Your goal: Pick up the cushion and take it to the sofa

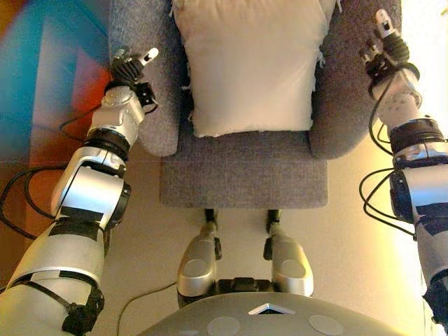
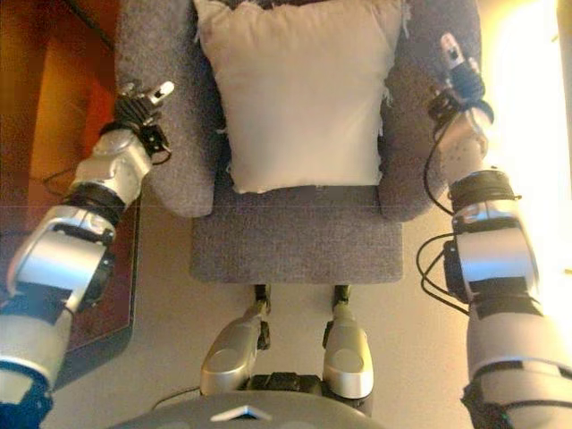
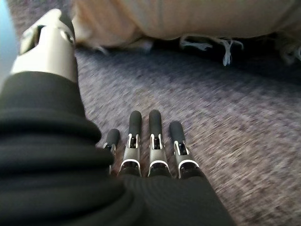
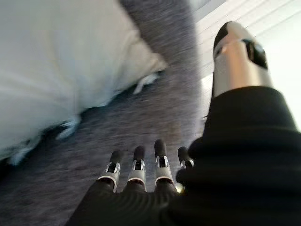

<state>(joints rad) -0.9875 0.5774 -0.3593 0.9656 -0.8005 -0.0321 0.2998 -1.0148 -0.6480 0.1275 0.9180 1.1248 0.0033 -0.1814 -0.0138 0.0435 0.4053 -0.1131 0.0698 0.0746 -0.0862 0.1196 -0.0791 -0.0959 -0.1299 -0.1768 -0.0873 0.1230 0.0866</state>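
nubby grey sofa (image 1: 245, 175), square cream fringed cushion (image 1: 252, 63) on seat, left hand (image 3: 150, 141) and right hand (image 4: 141, 165) fingers straight, empty

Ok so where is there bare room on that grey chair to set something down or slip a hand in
The front of the seat, ahead of the cushion, is bare grey fabric. Both armrests lie beside the open left hand and right hand. It is crowded further back: the cushion fills the seat between the armrests.
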